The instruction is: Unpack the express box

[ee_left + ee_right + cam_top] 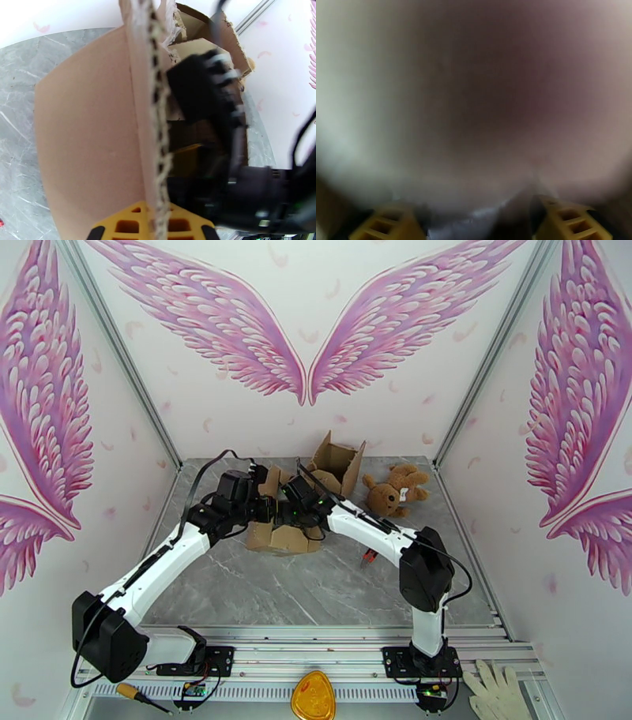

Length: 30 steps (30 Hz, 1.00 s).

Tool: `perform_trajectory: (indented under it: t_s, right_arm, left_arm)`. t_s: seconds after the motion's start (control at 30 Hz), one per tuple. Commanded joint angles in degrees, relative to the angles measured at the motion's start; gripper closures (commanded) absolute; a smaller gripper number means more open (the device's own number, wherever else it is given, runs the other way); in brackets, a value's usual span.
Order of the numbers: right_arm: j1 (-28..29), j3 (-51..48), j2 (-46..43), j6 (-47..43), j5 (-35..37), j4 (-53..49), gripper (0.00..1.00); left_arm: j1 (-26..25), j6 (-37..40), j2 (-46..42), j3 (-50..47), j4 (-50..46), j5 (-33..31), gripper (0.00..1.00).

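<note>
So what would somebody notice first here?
Probably the huge pink wings painted on the back wall. Then the opened cardboard box mid-table, with the left arm and right arm meeting over it, and a brown teddy bear lying just to its right.

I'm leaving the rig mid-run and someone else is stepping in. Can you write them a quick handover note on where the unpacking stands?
Left gripper: shut on a flap of the express box.
Right gripper: down in the box opening, fingers apart against something pale and blurred; grip unclear.
Done: the teddy bear is out, lying on the table right of the box.
Left to do: check what remains inside and lift it out.
</note>
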Motion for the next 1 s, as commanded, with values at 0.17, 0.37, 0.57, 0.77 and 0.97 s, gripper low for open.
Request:
perform_trajectory:
  t_s: [0.17,0.37,0.57,0.77,0.97]
  right_arm:
    - [1.3,-1.9,0.7,-2.5,-5.3,4.7,0.87]
    - [1.3,-0.5,-6.0,-6.0,-0.2,-0.4,1.00]
    - [1.4,-3.0,-14.5,-8.6,1.7,1.1,1.00]
    - [1.4,-6.6,-22.5,-10.2,3.3,6.5,1.00]
    - [1.4,-10.0,-30.2,-10.9,5.1,15.1,1.00]
  left_arm:
    - [1.3,2.3,0.4,-3.0,1.4,0.5,1.00]
    - [3.3,3.7,-0.2,-0.2,-4.1,-4.4,1.00]
    - [6.0,4.7,-0.1,2.7,-9.0,-6.6,1.00]
    - [8.9,4.8,1.7,4.3,-12.5,-6.0,1.00]
    - [9.6,4.7,4.0,6.1,-13.9,-4.3,1.00]
